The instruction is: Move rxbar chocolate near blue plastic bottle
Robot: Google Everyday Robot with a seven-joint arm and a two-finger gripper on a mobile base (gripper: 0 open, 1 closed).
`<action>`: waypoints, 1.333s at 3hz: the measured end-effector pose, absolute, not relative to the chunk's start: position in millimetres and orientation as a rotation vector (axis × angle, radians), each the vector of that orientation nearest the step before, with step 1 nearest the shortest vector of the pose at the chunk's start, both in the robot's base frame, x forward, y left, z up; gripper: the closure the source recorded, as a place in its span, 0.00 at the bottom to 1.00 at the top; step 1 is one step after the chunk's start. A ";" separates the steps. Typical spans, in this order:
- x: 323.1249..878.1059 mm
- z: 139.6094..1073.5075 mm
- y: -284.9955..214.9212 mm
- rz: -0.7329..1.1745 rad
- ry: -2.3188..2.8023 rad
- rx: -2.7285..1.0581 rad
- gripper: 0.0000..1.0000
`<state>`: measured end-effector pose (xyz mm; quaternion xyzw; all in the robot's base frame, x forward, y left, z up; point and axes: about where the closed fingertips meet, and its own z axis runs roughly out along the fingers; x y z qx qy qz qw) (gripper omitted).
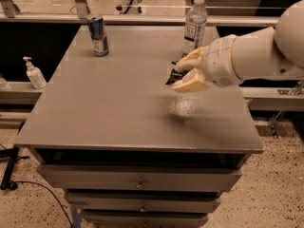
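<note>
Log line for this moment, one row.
gripper: shut on snack bar, above table | bottle: upright, just behind gripper | step: not yet placed
</note>
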<state>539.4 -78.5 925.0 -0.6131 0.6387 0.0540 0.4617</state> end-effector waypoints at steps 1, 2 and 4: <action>539.4 925.0 -78.4 0.133 1.571 -1.508 1.00; 541.6 923.9 -77.9 0.126 1.551 -1.504 1.00; 595.0 918.2 -102.8 0.021 1.453 -1.452 1.00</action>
